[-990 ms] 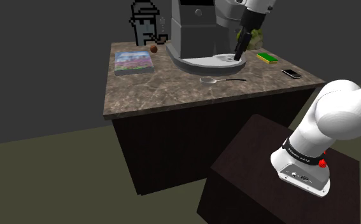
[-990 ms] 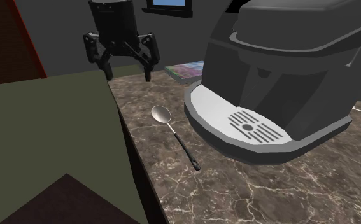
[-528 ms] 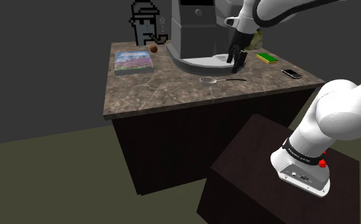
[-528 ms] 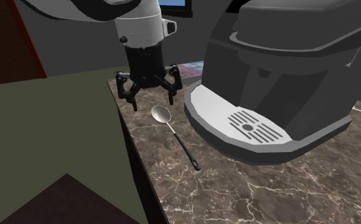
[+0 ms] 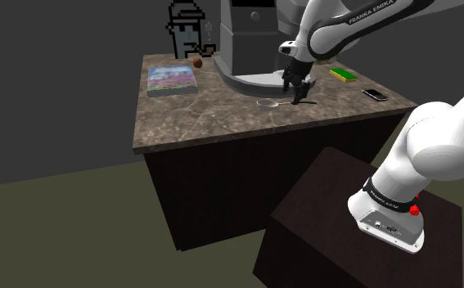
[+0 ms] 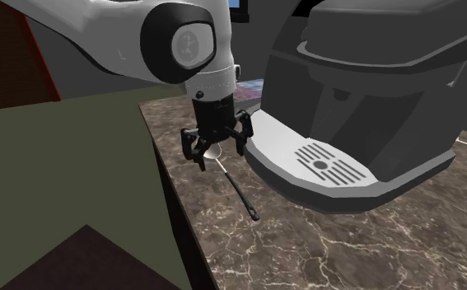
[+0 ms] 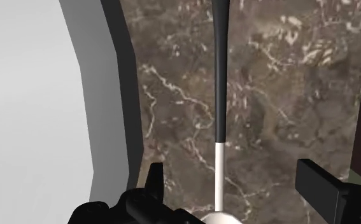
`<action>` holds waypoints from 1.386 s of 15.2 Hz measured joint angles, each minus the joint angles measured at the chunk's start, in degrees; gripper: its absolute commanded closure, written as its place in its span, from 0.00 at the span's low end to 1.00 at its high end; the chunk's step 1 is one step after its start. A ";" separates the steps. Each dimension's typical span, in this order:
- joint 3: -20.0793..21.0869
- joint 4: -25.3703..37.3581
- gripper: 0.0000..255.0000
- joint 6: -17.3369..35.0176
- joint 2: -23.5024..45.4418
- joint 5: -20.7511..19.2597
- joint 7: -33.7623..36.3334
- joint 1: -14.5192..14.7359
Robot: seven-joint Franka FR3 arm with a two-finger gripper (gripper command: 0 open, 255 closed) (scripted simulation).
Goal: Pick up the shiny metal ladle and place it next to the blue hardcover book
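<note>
Claw [image 6: 216, 156] released – astride bowl end of ladle [image 6: 241, 194], on counter [image 6: 347, 251] nr coffee machine [image 6: 363, 74].

Dark brown marbled surface [image 5: 222, 114] with pale veins. The ladle [image 7: 219, 95] has a silver bowl and neck and a black handle. Pincer [image 6: 219, 155] all black; arm [image 5: 434, 147] white with dark joints. Grey machine [image 6: 371, 91]. The book [image 5: 171, 80] has a bluish border and a pink, purple and green cover. Yellow-green sponge [image 5: 344, 74], black phone [image 5: 376, 94], olive floor [image 5: 58, 237].
</note>
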 measured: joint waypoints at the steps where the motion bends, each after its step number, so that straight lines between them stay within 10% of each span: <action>1: -0.15 -0.20 0.00 0.87 0.67 0.07 -0.17 0.11; 11: -0.91 -1.31 0.00 4.70 2.34 0.38 -0.80 0.40; 12: -0.91 -1.20 1.00 4.64 2.42 0.43 -0.77 0.42; 21: -0.98 -1.79 1.00 5.04 2.97 0.16 -0.74 0.29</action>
